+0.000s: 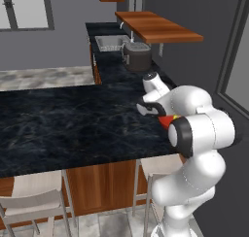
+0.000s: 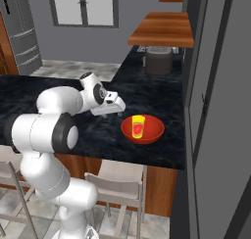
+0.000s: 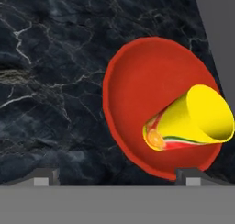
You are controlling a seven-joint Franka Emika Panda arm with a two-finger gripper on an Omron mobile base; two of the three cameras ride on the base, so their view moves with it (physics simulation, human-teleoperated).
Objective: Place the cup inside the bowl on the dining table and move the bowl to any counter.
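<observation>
Item: yellow cup, stood upright inside the red bowl, on the black dining table near its right edge. My gripper: jaws spread wide, empty, hanging just left of the bowl.

Yellow cup standing inside red bowl, on black marble dining table, pincer tips spread wide
</observation>
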